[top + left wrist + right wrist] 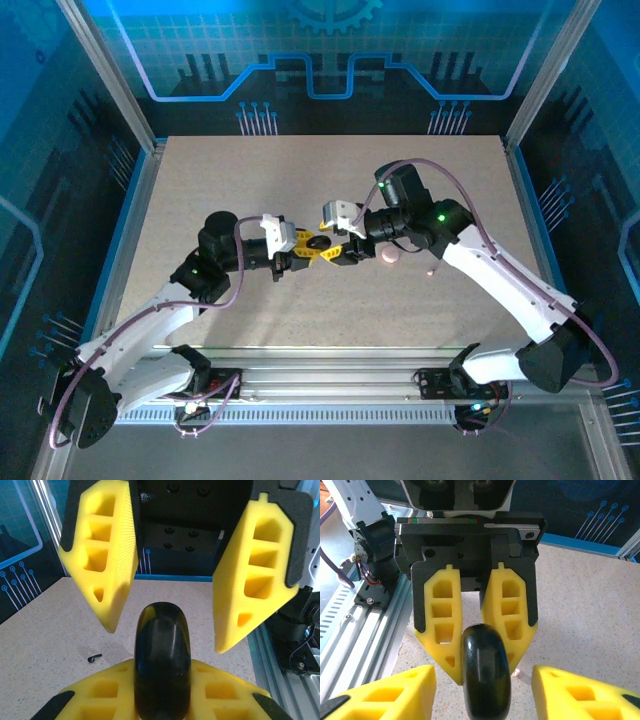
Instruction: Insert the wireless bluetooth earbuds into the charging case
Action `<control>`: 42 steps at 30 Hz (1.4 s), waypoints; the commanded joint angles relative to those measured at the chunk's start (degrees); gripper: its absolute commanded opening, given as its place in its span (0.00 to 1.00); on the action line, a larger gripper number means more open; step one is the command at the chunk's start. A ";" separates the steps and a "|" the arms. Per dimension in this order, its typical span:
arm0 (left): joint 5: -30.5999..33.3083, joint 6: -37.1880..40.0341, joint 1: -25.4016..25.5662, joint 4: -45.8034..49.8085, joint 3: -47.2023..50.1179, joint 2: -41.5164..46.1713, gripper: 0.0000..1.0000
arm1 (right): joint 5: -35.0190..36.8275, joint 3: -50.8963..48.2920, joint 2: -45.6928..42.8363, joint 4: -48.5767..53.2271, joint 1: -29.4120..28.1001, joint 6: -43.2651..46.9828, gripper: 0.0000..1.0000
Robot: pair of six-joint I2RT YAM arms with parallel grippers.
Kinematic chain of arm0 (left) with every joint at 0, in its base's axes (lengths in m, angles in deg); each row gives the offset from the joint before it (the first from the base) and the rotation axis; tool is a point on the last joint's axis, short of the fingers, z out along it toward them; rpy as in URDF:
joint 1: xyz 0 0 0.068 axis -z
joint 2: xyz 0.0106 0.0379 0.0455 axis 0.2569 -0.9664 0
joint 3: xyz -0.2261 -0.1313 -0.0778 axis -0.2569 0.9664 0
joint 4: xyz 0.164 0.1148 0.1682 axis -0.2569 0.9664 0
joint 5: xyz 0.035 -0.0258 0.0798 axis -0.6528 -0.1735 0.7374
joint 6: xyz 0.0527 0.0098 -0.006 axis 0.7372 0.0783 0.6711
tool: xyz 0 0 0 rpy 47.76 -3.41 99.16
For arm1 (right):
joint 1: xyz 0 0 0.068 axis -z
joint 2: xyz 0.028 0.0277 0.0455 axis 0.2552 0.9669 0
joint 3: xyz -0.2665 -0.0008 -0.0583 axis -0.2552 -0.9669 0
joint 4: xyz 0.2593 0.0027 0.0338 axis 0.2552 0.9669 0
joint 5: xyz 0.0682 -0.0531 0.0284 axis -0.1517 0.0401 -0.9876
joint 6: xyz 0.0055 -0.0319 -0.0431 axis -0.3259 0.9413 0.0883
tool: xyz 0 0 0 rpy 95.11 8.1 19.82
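Lying on the tabletop (300, 180) close beside the right arm's wrist, there shows in the top view a small, pale pink, round puck, apart from both hands and held by neither. A smaller pinkish speck (432, 270) lies a little further right. It may be an earbud, but it is too small to tell.

Out from there, over the middle of the tabletop, the two hands meet tip to tip. The left hand (162, 690) is clamped tight on the charging case, a black rounded object (485, 675), smooth and glossy. It is held edge-on with its far end sticking out past the fingertips, which leaves bare surface for the other arm to take, so this looks like a handover or a two-handed step. The right hand (482, 707) is spread open and holds nothing. Its yellow fingers (250, 580) stand on either side of the black object with a clear gap on each side.

A small black hooked piece (94, 657) lies on the tabletop in the left wrist view, too small to identify. Judging by this layout, nothing has gone into the case yet.
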 commanded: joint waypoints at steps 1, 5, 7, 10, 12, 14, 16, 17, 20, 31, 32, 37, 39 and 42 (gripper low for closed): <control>-0.86 0.30 -0.11 0.27 -0.37 0.83 0.21 | -1.49 2.53 0.66 -0.34 -0.61 0.10 0.49; -0.92 0.39 -0.04 0.54 -0.37 0.91 0.21 | -1.33 2.69 0.75 -0.57 -0.61 0.34 0.45; -0.87 0.50 -0.01 0.65 -0.37 0.98 0.21 | -1.00 2.77 0.93 -0.55 -0.60 0.32 0.44; -1.01 0.45 0.16 0.61 -0.37 0.98 0.21 | 0.76 2.82 1.08 -0.83 -0.65 0.09 0.44; -1.12 0.38 0.14 0.56 -0.37 0.91 0.20 | 2.80 2.71 1.01 -1.45 -0.60 -0.45 0.44; -1.21 0.49 0.25 0.52 -0.37 0.82 0.19 | 4.87 2.54 0.93 -2.12 -0.59 -0.61 0.44; -1.21 0.47 0.22 0.52 -0.37 0.73 0.19 | 6.47 2.40 0.79 -2.75 -0.52 -0.75 0.44; -1.26 0.48 0.23 0.52 -0.46 0.73 0.19 | 7.27 2.23 0.60 -3.39 -0.53 -0.88 0.44; -1.30 0.47 0.25 0.55 -0.46 0.74 0.18 | 8.68 1.58 -0.10 -5.64 -0.28 -1.74 0.44; -1.40 0.50 0.29 0.17 -0.37 0.42 0.17 | 9.91 -0.02 -1.63 -10.88 1.07 -4.78 0.44; -1.41 0.47 0.33 0.08 -0.37 0.47 0.17 | 9.96 -0.04 -1.54 -10.88 1.07 -4.87 0.44; -1.13 -0.23 0.33 -0.77 -0.19 0.57 0.16 | 9.94 -0.03 -1.34 -10.91 1.24 -5.13 0.44; -0.89 -0.86 0.32 -1.38 0.06 0.49 0.16 | 9.88 -0.02 -1.44 -11.00 1.24 -5.33 0.45; 0.50 -2.32 0.02 -2.65 0.75 0.21 0.16 | 9.63 -0.11 -2.12 -11.66 1.25 -6.04 0.49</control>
